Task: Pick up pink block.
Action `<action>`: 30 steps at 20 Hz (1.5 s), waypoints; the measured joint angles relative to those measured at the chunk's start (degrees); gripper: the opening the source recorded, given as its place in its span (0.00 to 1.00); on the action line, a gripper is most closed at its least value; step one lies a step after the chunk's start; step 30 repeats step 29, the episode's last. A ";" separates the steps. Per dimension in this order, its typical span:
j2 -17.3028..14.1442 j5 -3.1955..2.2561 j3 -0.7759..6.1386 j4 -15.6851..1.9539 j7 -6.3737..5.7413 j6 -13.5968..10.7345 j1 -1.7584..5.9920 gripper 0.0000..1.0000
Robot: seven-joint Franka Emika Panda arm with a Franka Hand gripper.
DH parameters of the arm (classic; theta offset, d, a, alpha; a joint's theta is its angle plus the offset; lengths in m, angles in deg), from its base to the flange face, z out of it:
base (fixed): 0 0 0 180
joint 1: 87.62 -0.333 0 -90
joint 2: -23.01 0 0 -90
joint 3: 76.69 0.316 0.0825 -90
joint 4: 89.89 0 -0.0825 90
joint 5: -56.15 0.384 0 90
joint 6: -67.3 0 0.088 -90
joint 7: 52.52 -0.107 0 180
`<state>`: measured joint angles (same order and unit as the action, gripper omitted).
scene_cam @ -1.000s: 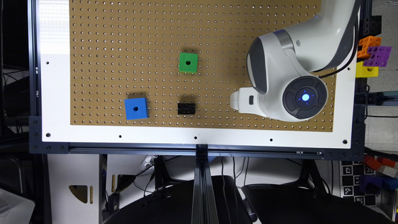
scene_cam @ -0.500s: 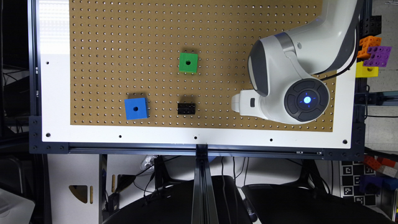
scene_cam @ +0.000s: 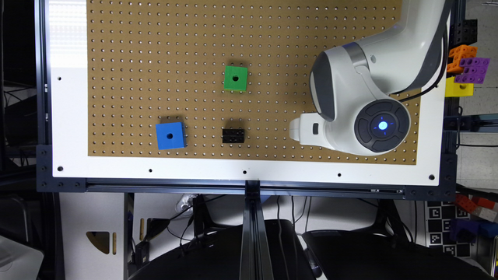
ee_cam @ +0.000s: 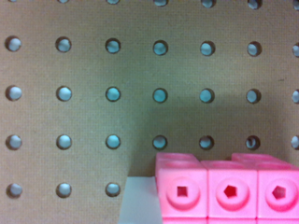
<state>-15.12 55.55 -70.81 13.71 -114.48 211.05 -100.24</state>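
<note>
Since a second ago the arm [scene_cam: 373, 89] has shifted a touch lower in the exterior view, while the three blocks on the board have kept their places.

Going across the exterior view from its left, the pegboard [scene_cam: 155, 46] sits inside a white border [scene_cam: 70, 124]. On it, nearest the left, lies the blue cube [scene_cam: 170, 135] with one round hole in its top. Further along lies the black brick [scene_cam: 233, 135], level with the blue cube, and the green cube [scene_cam: 235, 78] lies higher in the view, almost directly above the black brick and well apart from it. None of these touches another. Next comes the white part of the gripper [scene_cam: 301, 130], past the wrist, over the lower right part of the board, with the arm's large joint and its lit blue dot beside it. Off the board's right edge is a cluster of stacked blocks, an orange block [scene_cam: 461, 56] and a purple holed block [scene_cam: 474, 70] on a yellow block [scene_cam: 459, 89].

In the wrist view the pink block [ee_cam: 229, 189] lies close under the camera, on the pegboard, three of its holed faces showing in a row, a pale flat patch just beside it. Whether the pincer is wide or narrow cannot be told, nor how the pink block lies relative to it.
</note>
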 joint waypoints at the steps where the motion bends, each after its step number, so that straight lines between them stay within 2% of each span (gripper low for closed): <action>1: 0.00 -0.01 -0.01 0.00 0.00 -0.06 0.00 0.00; 9: 0.46 -0.04 -0.05 0.01 0.00 -0.41 0.03 0.00; 18: 5.90 -0.04 -0.07 0.02 0.00 -6.16 0.05 0.00; 24: 11.59 -0.04 -0.06 0.04 -0.01 -11.98 0.04 0.00; 30: 12.01 -0.04 -0.06 0.18 -0.01 -12.49 0.04 0.00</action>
